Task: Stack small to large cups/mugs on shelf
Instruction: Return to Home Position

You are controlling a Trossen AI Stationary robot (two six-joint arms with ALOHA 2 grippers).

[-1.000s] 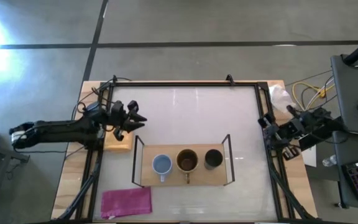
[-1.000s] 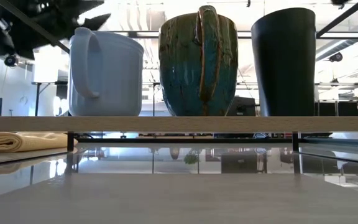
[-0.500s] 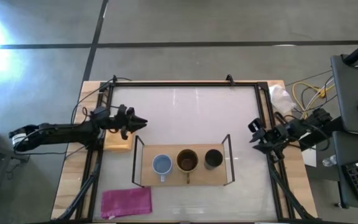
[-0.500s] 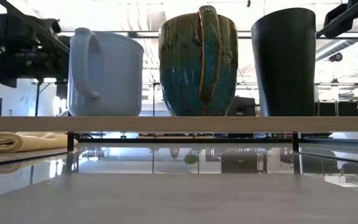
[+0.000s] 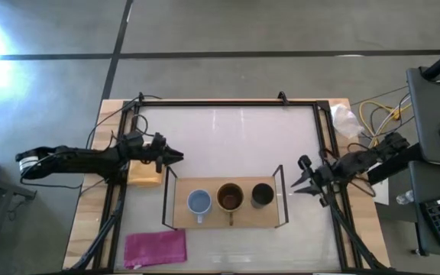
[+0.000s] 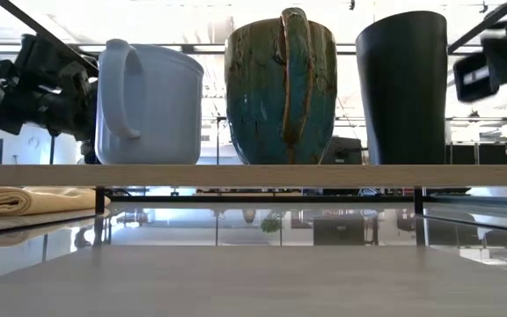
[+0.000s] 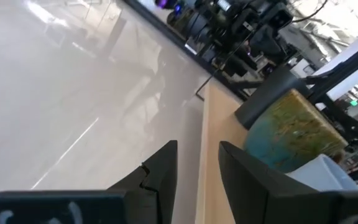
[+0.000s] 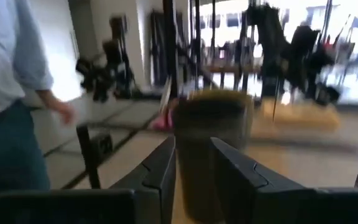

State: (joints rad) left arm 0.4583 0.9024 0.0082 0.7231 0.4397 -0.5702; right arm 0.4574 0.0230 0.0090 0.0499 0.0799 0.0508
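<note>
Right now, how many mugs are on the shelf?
3, in a row on the shelf: the light blue mug on the left, the brown mug in the middle, the black cup on the right. None looks hidden.

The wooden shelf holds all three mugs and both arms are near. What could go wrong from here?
The right pincer sits close to the black wire upright of the light-wood shelf and faces the tall black cup; drifting inward, it might knock either. The left pincer hangs near the light blue mug, so a swing could bump that end. A person in a light shirt beyond the table could step into reach.
</note>
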